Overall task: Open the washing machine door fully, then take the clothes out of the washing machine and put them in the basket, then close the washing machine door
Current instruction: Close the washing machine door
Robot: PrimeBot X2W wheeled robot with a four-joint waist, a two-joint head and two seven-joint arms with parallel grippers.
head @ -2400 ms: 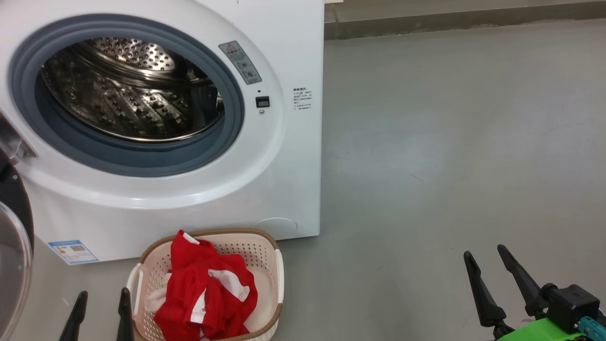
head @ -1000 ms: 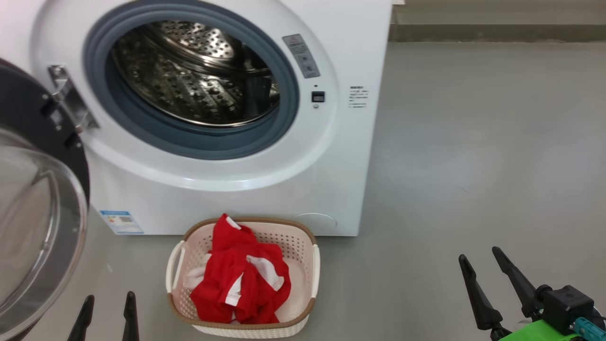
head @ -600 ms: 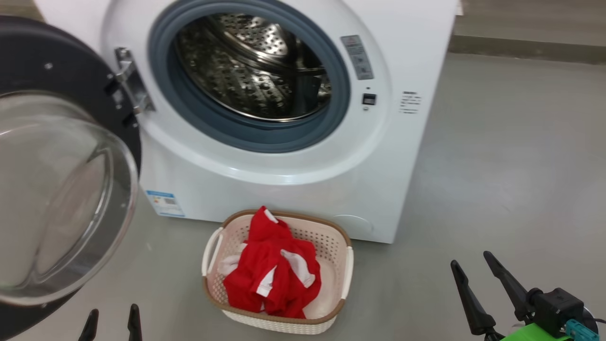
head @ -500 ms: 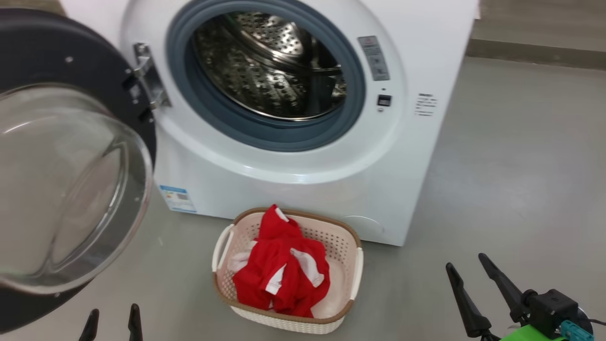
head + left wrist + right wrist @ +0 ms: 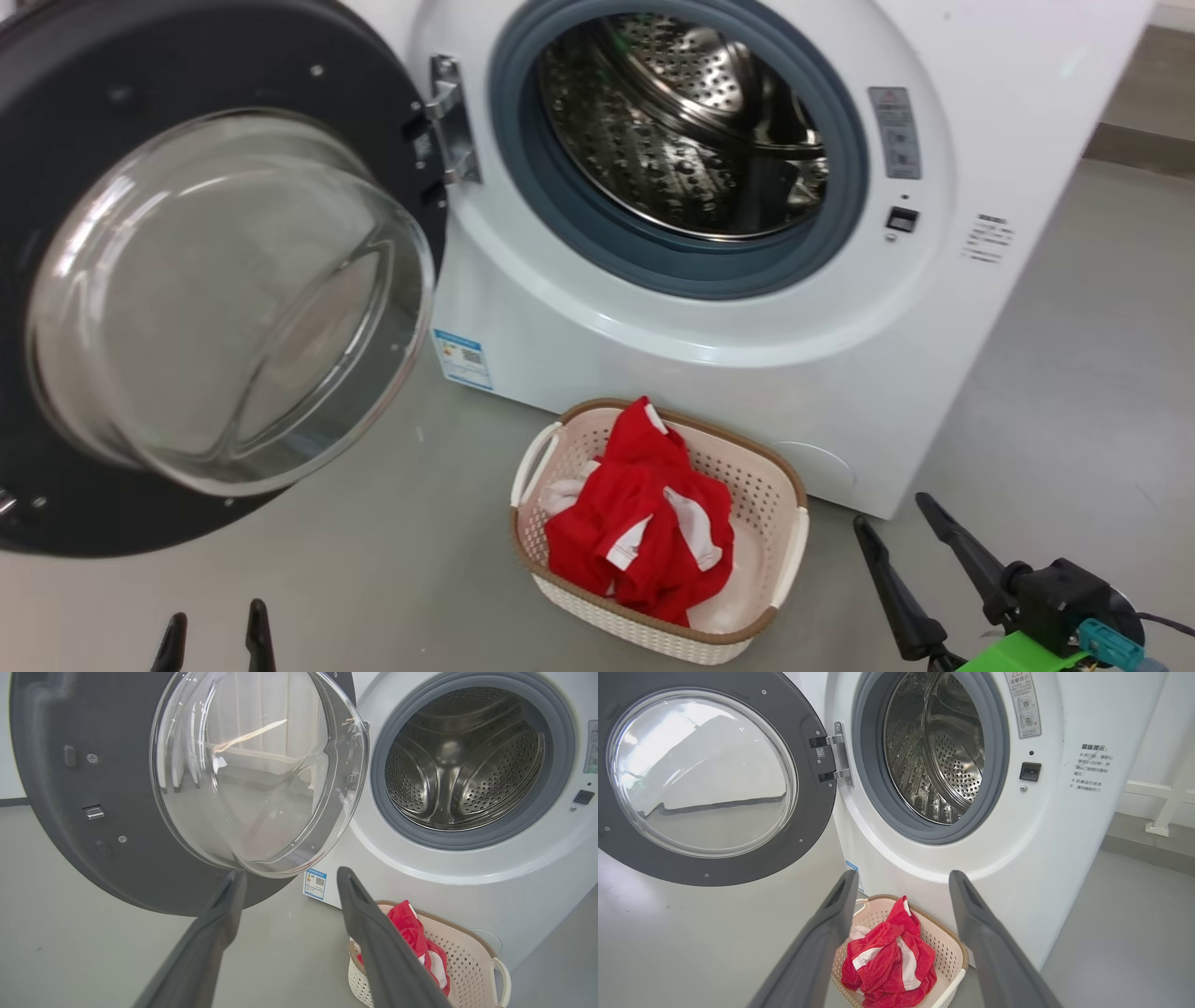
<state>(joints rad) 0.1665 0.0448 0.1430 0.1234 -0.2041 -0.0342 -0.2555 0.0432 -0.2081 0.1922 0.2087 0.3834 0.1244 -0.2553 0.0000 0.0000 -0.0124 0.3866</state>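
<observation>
The washing machine door [image 5: 224, 299] stands swung wide open at 9 o'clock in the head view, with its glass bowl turned toward the robot. It hangs on the hinge at the left side of the washing machine [image 5: 747, 373], which takes the part from 12 to 2 o'clock. The steel drum [image 5: 691, 131] looks empty as far as the views reach into it; no red fabric is seen inside. The clothes [image 5: 644, 532] lie heaped in the basket [image 5: 644, 627], which sits on the floor just in front of the machine, at about 5 o'clock from the centre.

I judge that the opening and the unloading are done, and only the closing of the door is left.

The left gripper [image 5: 216, 616], at 7 o'clock, has its two fingers apart and holds nothing. In its wrist view the door is ahead at 12 o'clock, not touched. The right gripper [image 5: 891, 511], at 4 o'clock, is also spread and empty, just beside the basket but apart from it.
</observation>
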